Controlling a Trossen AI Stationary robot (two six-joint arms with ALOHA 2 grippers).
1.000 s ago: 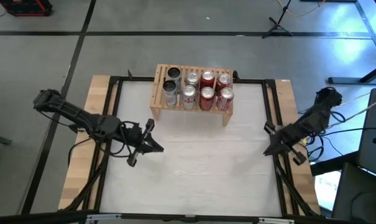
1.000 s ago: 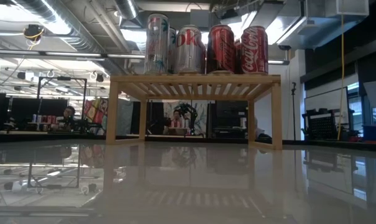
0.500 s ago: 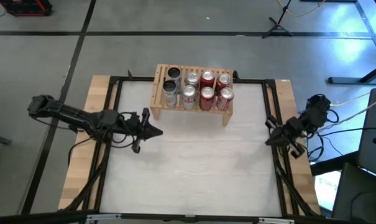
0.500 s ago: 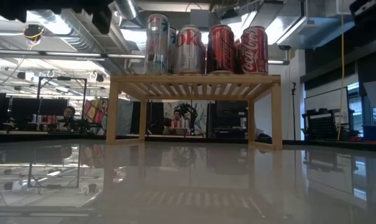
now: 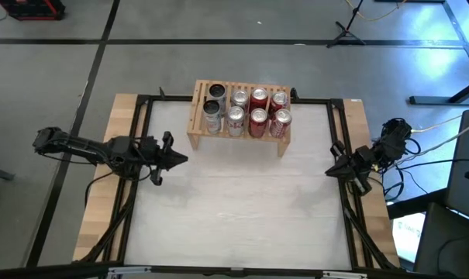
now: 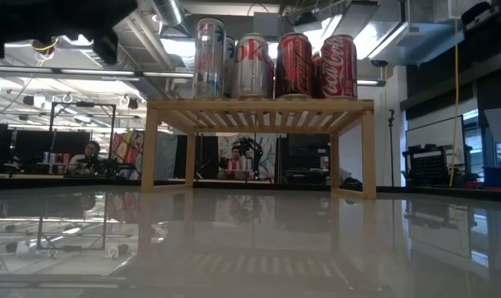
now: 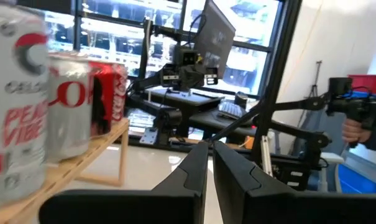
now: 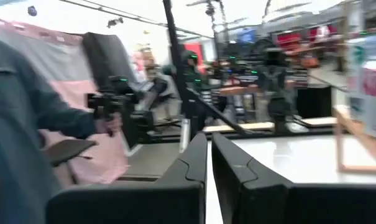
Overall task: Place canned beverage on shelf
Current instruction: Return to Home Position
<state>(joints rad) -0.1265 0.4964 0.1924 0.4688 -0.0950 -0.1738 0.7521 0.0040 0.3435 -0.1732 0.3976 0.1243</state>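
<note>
The light-wood shelf (image 5: 239,124) stands on its side legs at the table's far middle, with several beverage cans (image 5: 258,118) upright on its slatted top; the low view shows the cans (image 6: 274,65) in a row on the shelf (image 6: 259,109). My left gripper (image 5: 184,159) hangs shut and empty over the table's left part, near the shelf's left end. My right gripper (image 5: 329,171) is shut and empty at the table's right rail. Each wrist view shows its own fingers together, left gripper (image 7: 210,163) and right gripper (image 8: 209,155).
Black frame rails (image 5: 343,155) run along the table's sides. The white tabletop (image 5: 242,209) lies bare in front of the shelf. A person's sleeve (image 8: 26,118) shows beyond the table in the right wrist view, and another hand (image 7: 355,127) shows in the left wrist view.
My left gripper has drawn back toward the table's left and far side, sinking and staying shut. My right gripper has moved toward the table's far side and sunk a little, and has tipped up toward level. The shelf and cans have kept still.
</note>
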